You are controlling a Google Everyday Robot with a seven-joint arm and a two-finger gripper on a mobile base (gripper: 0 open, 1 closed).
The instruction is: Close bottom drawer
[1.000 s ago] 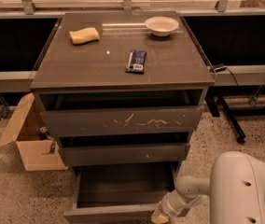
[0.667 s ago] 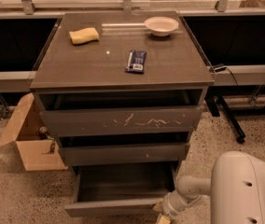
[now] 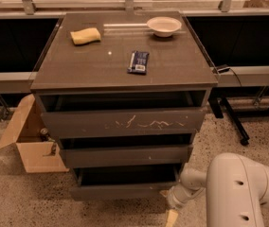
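Note:
The bottom drawer (image 3: 120,191) is the lowest of three in a dark grey-brown cabinet (image 3: 172,70). Its plain front panel sticks out a little, with a dark gap above it. My gripper (image 3: 171,214) is low by the floor, at the drawer front's right corner, at the end of my white arm (image 3: 238,188). Whether it touches the panel is not clear.
The scratched top drawer (image 3: 122,122) and the middle drawer (image 3: 125,156) also stand slightly out. A yellow sponge (image 3: 85,35), a white bowl (image 3: 163,26) and a blue packet (image 3: 138,62) lie on the cabinet top. An open cardboard box (image 3: 32,148) stands at the left.
The bottom drawer has slid well back into the cabinet. My gripper has moved in with its front's right corner.

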